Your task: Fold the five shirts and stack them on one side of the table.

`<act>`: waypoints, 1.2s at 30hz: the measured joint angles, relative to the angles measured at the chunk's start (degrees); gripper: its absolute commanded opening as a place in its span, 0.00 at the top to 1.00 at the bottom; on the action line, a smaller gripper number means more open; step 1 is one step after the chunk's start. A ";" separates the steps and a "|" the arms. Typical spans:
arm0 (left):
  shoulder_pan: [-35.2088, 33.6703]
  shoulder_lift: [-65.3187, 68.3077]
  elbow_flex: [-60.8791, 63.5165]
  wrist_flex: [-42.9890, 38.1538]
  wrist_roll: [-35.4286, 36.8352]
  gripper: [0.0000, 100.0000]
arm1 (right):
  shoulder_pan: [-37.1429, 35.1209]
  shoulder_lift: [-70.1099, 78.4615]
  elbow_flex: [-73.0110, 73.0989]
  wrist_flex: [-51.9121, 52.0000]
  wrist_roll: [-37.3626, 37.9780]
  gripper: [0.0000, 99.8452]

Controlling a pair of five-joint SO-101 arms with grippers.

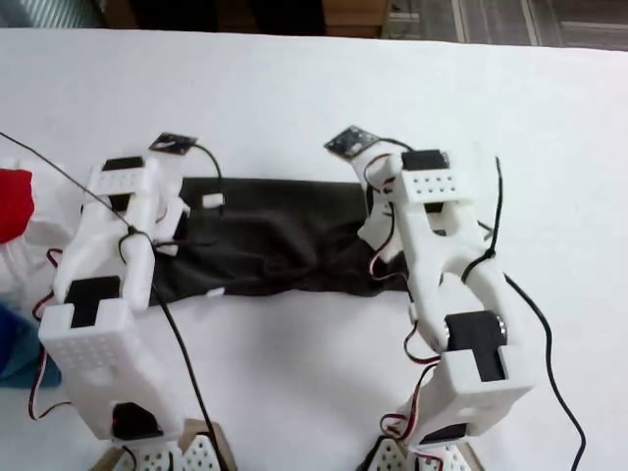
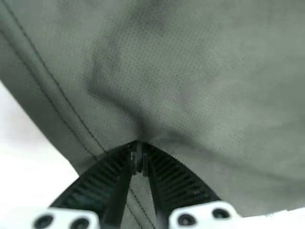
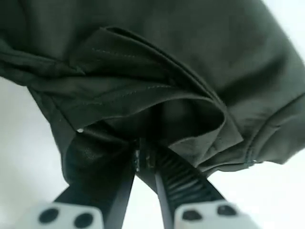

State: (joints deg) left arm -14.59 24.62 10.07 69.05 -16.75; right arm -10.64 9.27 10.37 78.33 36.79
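Left gripper (image 2: pixel 138 160): jaws pressed together, pinching a small peak of the dark shirt (image 1: pixel 280 231) near its stitched hem. Right gripper (image 3: pixel 143 160): jaws likewise together, clamped on bunched folds at the shirt's other end. Both arms stretch fwd from the near table edge, wrists bent down onto the cloth. Shirt lies as a long band on the white table (image 1: pixel 314 88), long axis running side to side betw. the arms (near edge rumpled). Red cloth (image 1: pixel 12 201) and blue cloth (image 1: pixel 15 343) lie beyond the left arm, apart from the shirt.
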 measured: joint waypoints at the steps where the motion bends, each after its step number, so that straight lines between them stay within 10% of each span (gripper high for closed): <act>1: 0.00 0.00 0.00 0.00 0.00 0.98 | -0.53 0.00 0.44 0.00 0.00 0.98; 24: 0.00 0.00 -0.18 0.00 0.00 0.98 | -5.89 0.53 1.23 -16.09 -0.18 0.98; 36: 0.00 0.00 -0.18 0.00 0.00 0.98 | -0.35 -3.87 -8.00 1.23 -0.18 0.98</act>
State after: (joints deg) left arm -14.59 24.62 9.89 69.05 -16.75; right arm -10.99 5.41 2.37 79.56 36.62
